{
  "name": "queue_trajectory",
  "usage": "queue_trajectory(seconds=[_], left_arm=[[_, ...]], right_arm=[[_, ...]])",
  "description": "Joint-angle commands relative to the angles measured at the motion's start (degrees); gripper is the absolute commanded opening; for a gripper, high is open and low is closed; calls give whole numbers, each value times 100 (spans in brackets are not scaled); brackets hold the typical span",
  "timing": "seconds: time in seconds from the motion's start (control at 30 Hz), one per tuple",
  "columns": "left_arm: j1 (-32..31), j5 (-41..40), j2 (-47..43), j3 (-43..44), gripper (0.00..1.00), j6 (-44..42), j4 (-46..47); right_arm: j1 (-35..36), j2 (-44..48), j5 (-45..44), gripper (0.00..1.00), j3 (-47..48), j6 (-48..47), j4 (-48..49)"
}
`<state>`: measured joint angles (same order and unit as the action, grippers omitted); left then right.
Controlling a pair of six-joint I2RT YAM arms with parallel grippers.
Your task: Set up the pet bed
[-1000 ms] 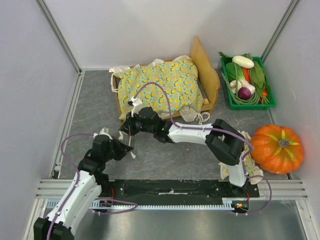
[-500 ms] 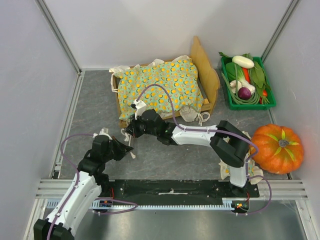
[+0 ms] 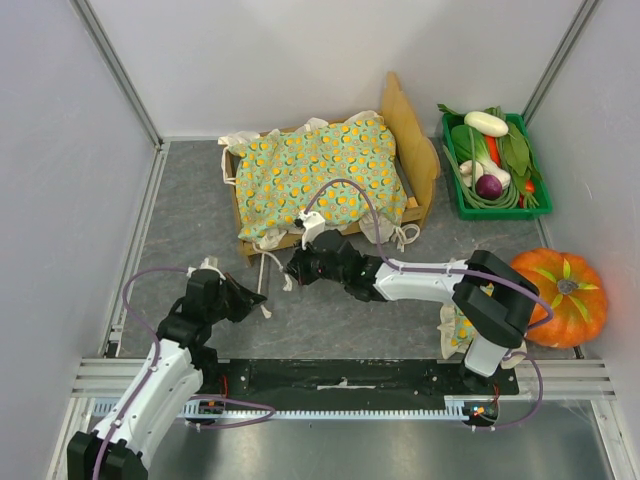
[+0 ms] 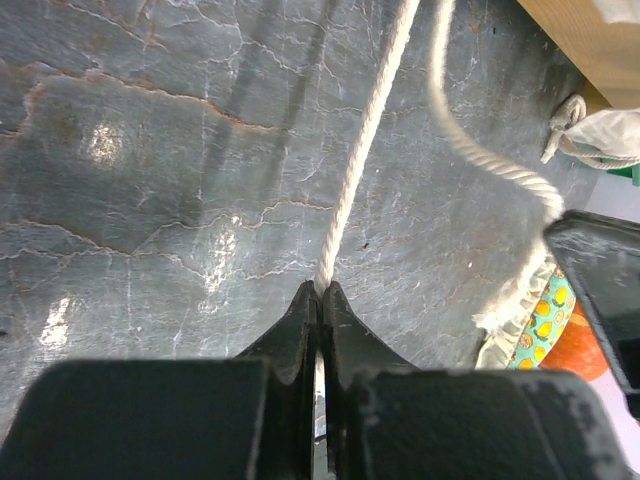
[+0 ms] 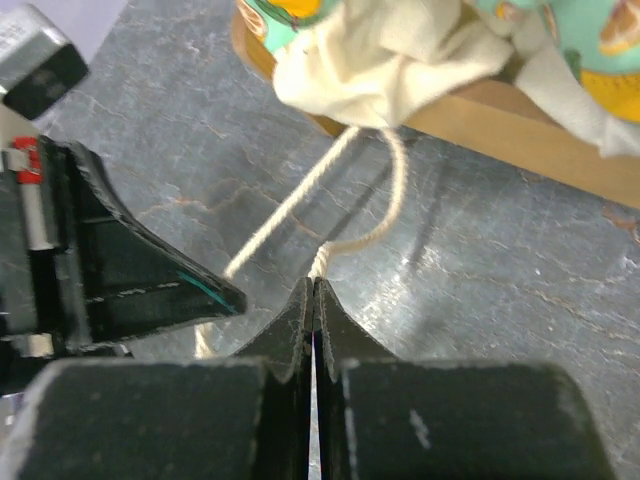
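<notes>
In the lower left of the top view, the left gripper (image 3: 258, 296) lies low over the grey table (image 3: 190, 200). In its wrist view the jaws are pressed together on a white cord (image 4: 365, 150), which runs straight and tight to the upper edge of the frame. I judge it is pulled tight so that the two strands do not tangle.

A little to the right, near the centre, the right gripper (image 3: 293, 270) points toward the left one. Its jaws are also closed, pinching the end of a second cord (image 5: 400, 190) that curls in a slack loop. Both cords come out of the cream cloth (image 5: 380, 60) at the lower left corner of the pet bed (image 3: 412, 130), which stands in the upper centre with its headboard on the right side. A green blanket (image 3: 320, 170) with orange dots covers it. Probably each arm takes one strand in order to tie them.

In the lower right, a matching pillow (image 3: 452, 335) lies partly hidden beside the right arm's base, not yet on the bed. The vegetable crate (image 3: 500, 212) and the pumpkin (image 3: 550, 295) at the right seem to have no part.
</notes>
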<state>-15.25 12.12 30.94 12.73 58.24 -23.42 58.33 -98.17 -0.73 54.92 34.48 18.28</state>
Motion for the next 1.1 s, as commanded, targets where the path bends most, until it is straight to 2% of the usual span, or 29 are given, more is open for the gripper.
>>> queue_trajectory(seconds=[0.0,0.27,0.43,0.53,0.57,0.67,0.73,0.9,1.07], left_arm=[[-14,88,61,36,2,-111,206],[-22,71,-211,-60,2,-23,136],[-14,98,-334,-104,2,38,171],[-14,141,-439,-218,2,161,294],[-14,133,-466,-245,2,162,303],[-14,115,-536,-236,2,162,242],[-22,71,-545,-236,2,153,215],[-14,10,-492,-219,2,153,206],[-14,19,-308,-262,2,144,408]], right_arm=[[3,0,310,0,659,94,439],[188,-896,697,0,1872,182,397],[390,-1668,303,1,2391,208,132],[425,-2029,407,8,2699,95,-202],[443,-2039,399,23,2700,59,-263],[443,-1750,267,49,2288,-89,-80],[443,-1435,197,58,2129,-379,-158],[320,-872,-181,61,1751,-556,-273],[118,-888,-296,56,1654,-486,-185]])
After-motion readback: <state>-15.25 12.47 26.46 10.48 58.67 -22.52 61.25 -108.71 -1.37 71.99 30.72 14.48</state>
